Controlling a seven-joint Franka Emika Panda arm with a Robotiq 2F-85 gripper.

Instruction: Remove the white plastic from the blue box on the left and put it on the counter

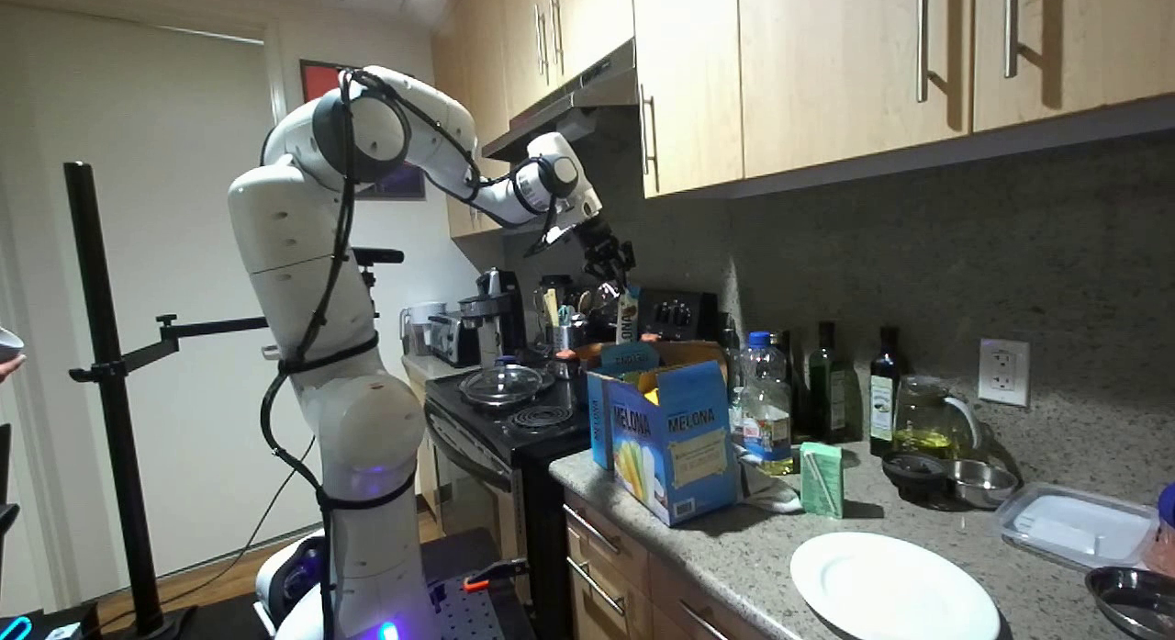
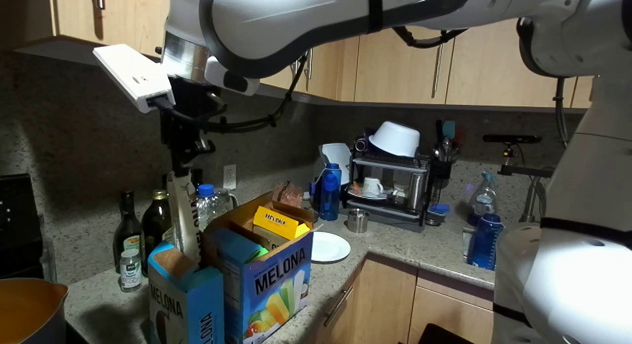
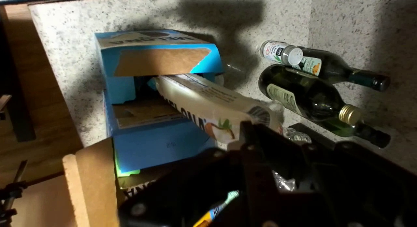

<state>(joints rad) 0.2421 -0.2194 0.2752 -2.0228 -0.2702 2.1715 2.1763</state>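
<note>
The white plastic is a long cream-white MELONA wrapper, which shows in both exterior views (image 1: 627, 319) (image 2: 185, 213) and in the wrist view (image 3: 208, 105). My gripper (image 1: 620, 275) (image 2: 180, 169) (image 3: 246, 129) is shut on its upper end; the jaws are dark in the wrist view. The wrapper hangs steeply, slightly tilted. Its lower end is in the opening of the small blue box (image 2: 185, 302) (image 3: 130, 39), which stands upright with flaps open. In an exterior view this box is mostly hidden behind the large box. The counter (image 1: 753, 557) (image 2: 390, 243) (image 3: 62, 28) lies below.
A large open blue MELONA box (image 1: 675, 456) (image 2: 279, 280) with smaller boxes inside stands beside the small one. Green bottles (image 2: 157, 218) (image 3: 299, 93) and a spice jar (image 2: 131, 270) stand behind. A white plate (image 1: 895, 585), an orange pot (image 2: 29, 304) and the stove (image 1: 514, 420) are nearby.
</note>
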